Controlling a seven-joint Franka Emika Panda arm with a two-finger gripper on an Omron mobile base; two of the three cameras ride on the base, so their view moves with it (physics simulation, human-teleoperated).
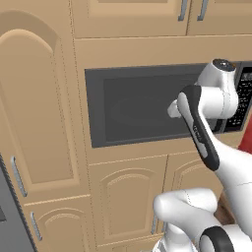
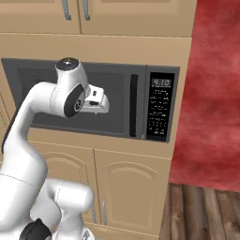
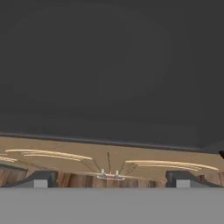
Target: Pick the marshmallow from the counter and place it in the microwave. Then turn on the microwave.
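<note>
The white arm [image 2: 33, 122] rises from the base and bends toward the wall unit; its hand is raised in front of the microwave [image 1: 142, 106] door, close to the dark window. In the hand view the pincer [image 3: 109, 180] points at the lower edge of that door; the two dark fingertips [image 3: 40, 179] stand far apart at the bottom corners, so the pincer is wide, with nothing between the tips. Beyond the tips lie the dark door panel, then a tan strip of cabinet doors [image 3: 109, 157] below it, with small silver handles [image 3: 109, 176] at the centre seam.

In the right base view the microwave door is closed; its black vertical handle [image 2: 133, 105] sits right of the window; the black button panel [image 2: 161, 108] with a lit display follows further right. Tan cabinet doors [image 2: 126, 187] lie below the appliance and further cabinets [image 2: 136, 16] above it; a red wall [image 2: 213, 84] and wooden floor [image 2: 201, 211] stand to the right. The marshmallow's position cannot be told from these views.
</note>
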